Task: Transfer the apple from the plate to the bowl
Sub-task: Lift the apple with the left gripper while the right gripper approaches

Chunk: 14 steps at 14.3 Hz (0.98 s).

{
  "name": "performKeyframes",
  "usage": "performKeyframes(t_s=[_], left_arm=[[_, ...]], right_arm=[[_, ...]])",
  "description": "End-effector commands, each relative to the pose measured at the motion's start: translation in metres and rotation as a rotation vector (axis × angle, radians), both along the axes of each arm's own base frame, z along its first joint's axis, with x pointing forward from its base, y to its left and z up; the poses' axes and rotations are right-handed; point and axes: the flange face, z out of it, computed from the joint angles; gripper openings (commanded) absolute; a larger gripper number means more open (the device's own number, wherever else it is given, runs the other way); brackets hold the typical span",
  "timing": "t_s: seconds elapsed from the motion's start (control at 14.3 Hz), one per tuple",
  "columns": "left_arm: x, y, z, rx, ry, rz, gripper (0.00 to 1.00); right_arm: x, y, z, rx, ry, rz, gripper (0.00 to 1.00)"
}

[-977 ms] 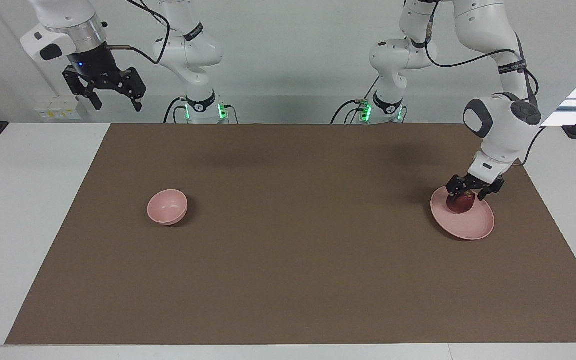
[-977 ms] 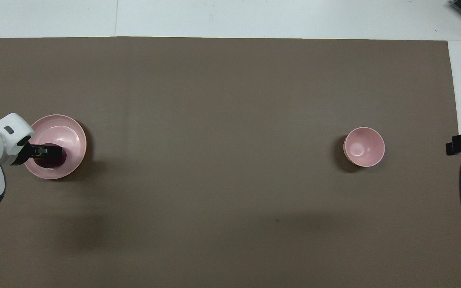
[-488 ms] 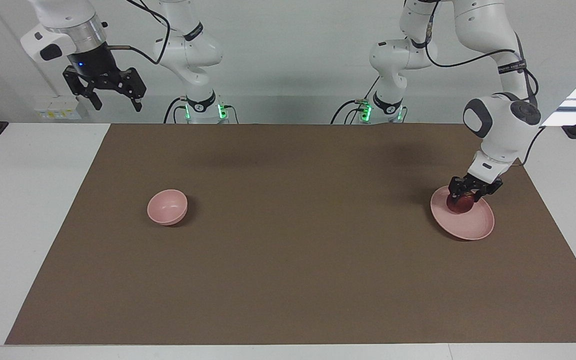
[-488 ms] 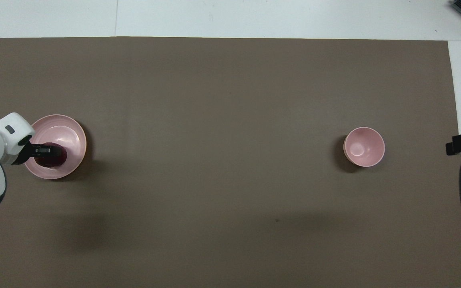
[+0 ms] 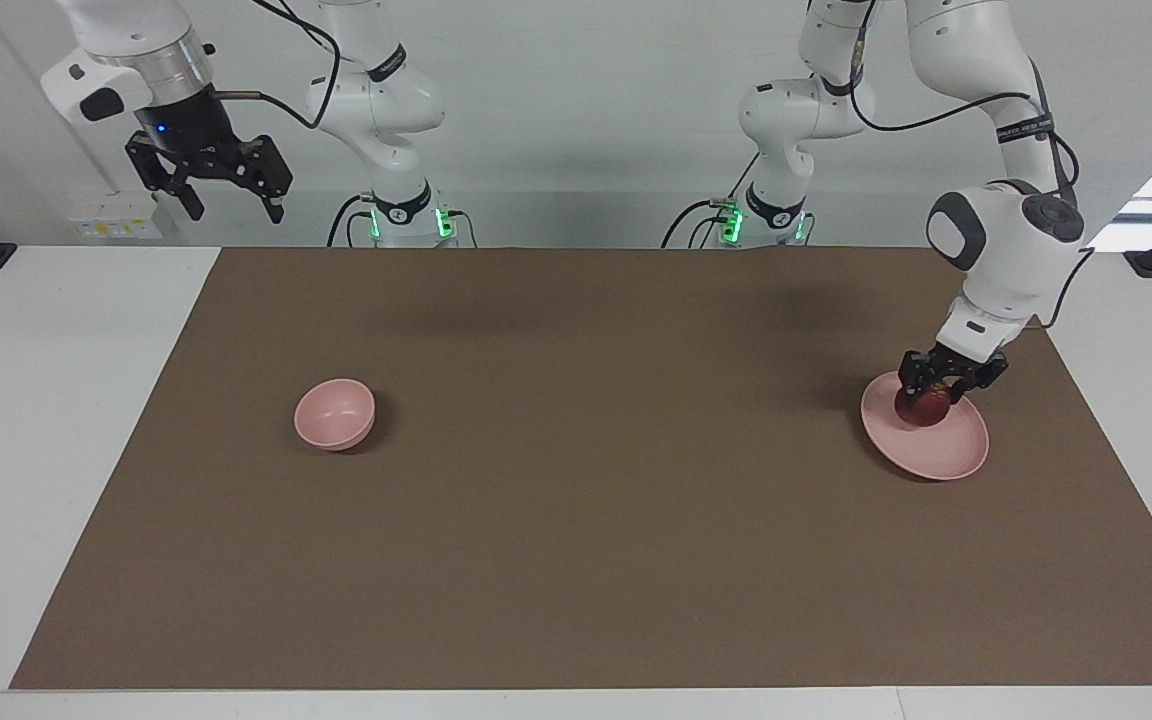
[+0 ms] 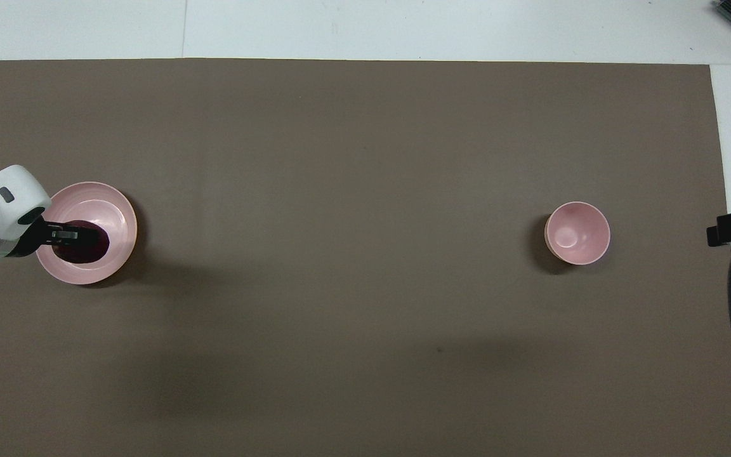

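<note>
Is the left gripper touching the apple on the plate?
Touching. The facing view shows the left gripper with its fingers closed against the sides of the apple, over the plate.

The left arm comes down from its base in a high arch, and its white wrist bends steeply toward the surface at its own end. The left end effector (image 5: 928, 392) points downward and a little inward, and its two dark fingers (image 5: 908, 380) are closed around a small round fruit. The right arm waits, folded upward near its base. The right end effector (image 5: 228, 200) hangs high in the air, pointing down, with its fingers (image 5: 275, 207) spread apart and holding nothing.
</note>
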Motion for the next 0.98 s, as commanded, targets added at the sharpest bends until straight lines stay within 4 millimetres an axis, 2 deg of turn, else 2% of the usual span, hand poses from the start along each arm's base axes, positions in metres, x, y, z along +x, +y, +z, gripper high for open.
performKeyframes(t_s=[0.0,0.28,0.56,0.7,0.91], left_arm=[[-0.015,-0.034,0.021,-0.096,0.029,0.0,0.0],[-0.027,-0.118,0.026,-0.192,0.065,0.052,0.0],[-0.037,-0.176,0.033,-0.437,0.119,0.131,0.0],[-0.039,-0.197,0.041,-0.529,0.13,0.159,0.0],[-0.044,-0.228,0.049,-0.678,0.143,0.201,0.0]], right_arm=[[-0.006,-0.003,0.0,0.024,0.004,0.019,1.0],[-0.009,0.002,-0.002,0.111,0.013,-0.049,1.0],[-0.014,0.018,-0.019,0.227,0.062,-0.208,1.0],[-0.006,0.035,-0.034,0.289,0.08,-0.298,1.0],[0.0,0.077,-0.059,0.345,0.12,-0.445,1.0]])
